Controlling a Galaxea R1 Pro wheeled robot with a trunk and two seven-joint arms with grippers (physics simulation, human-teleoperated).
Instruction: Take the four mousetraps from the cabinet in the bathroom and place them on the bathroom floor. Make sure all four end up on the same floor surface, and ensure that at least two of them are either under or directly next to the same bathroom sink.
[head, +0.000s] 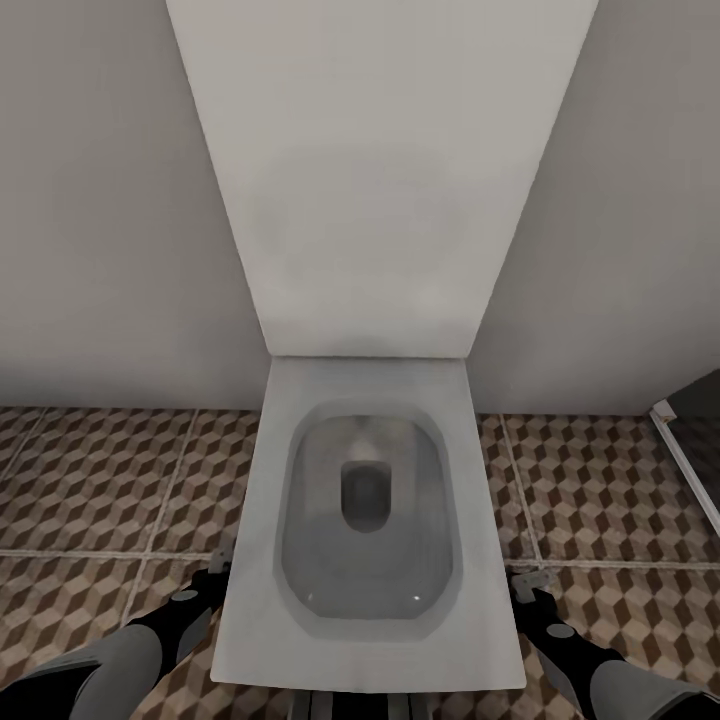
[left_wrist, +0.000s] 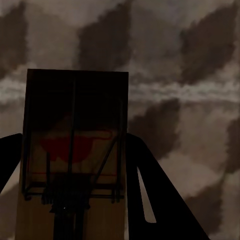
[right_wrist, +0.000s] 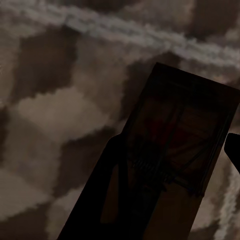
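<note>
Mousetraps (left_wrist: 74, 150) between each tool's fingers (left_wrist: 160, 190)

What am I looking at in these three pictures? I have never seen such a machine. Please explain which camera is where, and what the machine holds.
This is a simulated wheeled robot with two arms, steered by a person. The large picture comes from a camera on its head, looking down. It faces a white toilet with its lid up, standing on the bathroom floor of cube-patterned tiles. The dark left gripper and right gripper show at either side of the toilet.

The two dark pictures come from cameras near each gripper, looking along the fingers toward the tiles. In the left wrist view, the fingers hold a mousetrap, a flat wooden board with wire parts. In the right wrist view, the other gripper holds a second mousetrap.
</note>
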